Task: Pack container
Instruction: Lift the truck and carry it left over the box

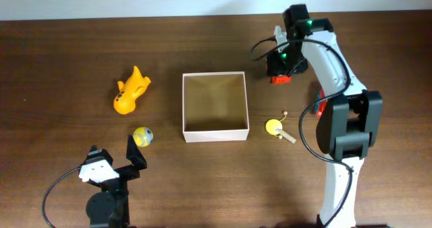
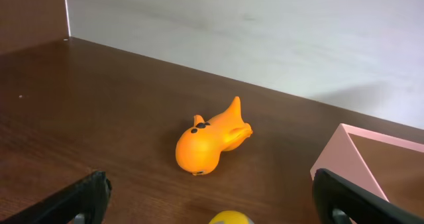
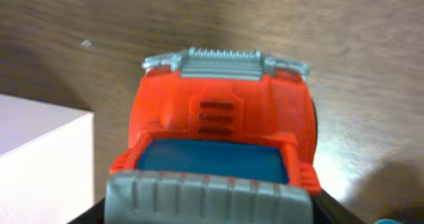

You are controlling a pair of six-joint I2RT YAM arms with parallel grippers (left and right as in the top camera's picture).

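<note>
Red toy truck [image 3: 218,151] gripped in right hand [image 1: 282,71], near container [image 1: 214,134].

Robot lab bench: dark wood tbl [image 1: 54,52], plain white wall [image 2: 265,32].

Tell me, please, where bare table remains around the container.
Bare wood lies before and behind the container. Crowded left by the orange fish and ball, right by the yellow toy and the red truck in the right claw.

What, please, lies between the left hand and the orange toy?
A small yellow ball lies between the left hand and the orange toy; the overhead view shows it best.
</note>
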